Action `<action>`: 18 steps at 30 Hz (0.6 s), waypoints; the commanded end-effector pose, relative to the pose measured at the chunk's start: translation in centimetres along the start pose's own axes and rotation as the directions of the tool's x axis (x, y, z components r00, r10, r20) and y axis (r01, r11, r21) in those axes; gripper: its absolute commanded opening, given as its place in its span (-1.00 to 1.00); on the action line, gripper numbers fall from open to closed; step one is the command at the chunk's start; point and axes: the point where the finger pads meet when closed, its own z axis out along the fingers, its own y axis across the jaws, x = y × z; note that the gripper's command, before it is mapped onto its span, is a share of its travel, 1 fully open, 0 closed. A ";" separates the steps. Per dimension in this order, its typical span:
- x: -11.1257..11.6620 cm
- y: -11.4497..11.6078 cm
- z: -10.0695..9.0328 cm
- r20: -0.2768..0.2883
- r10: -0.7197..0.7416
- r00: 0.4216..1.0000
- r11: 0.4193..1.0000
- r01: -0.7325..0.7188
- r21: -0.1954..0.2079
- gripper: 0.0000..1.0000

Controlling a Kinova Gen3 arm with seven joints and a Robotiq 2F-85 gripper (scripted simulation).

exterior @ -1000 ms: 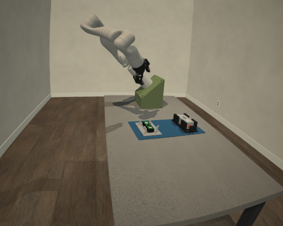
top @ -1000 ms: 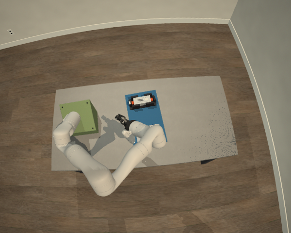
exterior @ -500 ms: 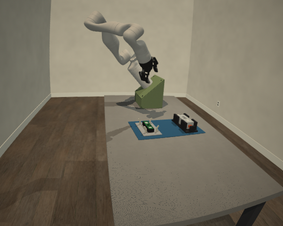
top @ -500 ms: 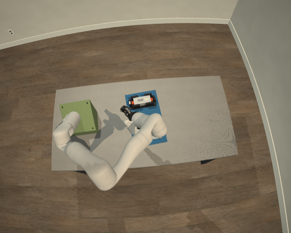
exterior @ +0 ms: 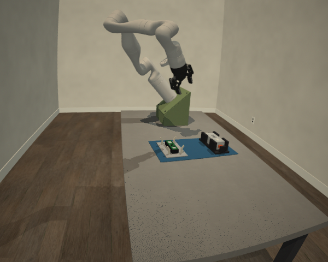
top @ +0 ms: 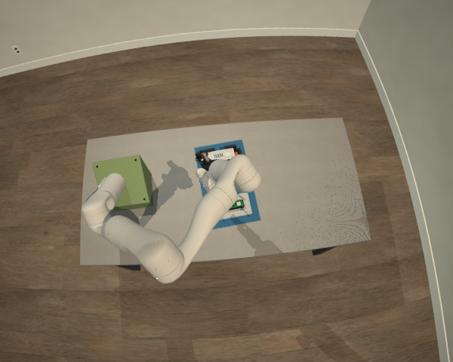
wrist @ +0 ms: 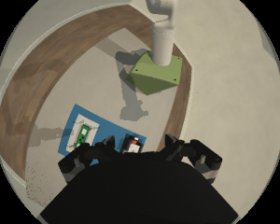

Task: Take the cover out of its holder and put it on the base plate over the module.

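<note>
Hand (top: 201, 156) (exterior: 183, 86) (wrist: 139, 141): spread wide, nothing in it, up high!
White cover (top: 220, 154) (exterior: 215, 138) (wrist: 133, 148): in its black holder (top: 206, 150) (exterior: 212, 146) (wrist: 125, 144), well below the hand.
Coming move: down, likely gripping across the cover's long axis.

Looks like a bare robotics lab room: arm (top: 203, 218) (exterior: 133, 45) (wrist: 163, 44) bolted to a green block (top: 139, 179) (exterior: 181, 109) (wrist: 156, 70), and a circuit board (top: 237, 204) (exterior: 171, 146) (wrist: 82, 136) below the gripper (exterior: 184, 81) (wrist: 139, 141).
</note>
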 end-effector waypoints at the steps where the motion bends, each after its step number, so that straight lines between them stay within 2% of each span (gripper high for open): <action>1: -1.6 1.4 -0.2 0.014 0.004 1.000 0.999 -0.005 0.038 1.00; 6: -4.3 2.6 -0.6 0.048 0.068 0.997 0.991 -0.073 0.111 1.00; 13: -4.3 2.6 -0.6 0.048 0.068 0.997 0.991 -0.073 0.111 1.00; 18: -4.5 2.6 -0.7 0.090 0.133 0.987 0.973 -0.147 0.179 1.00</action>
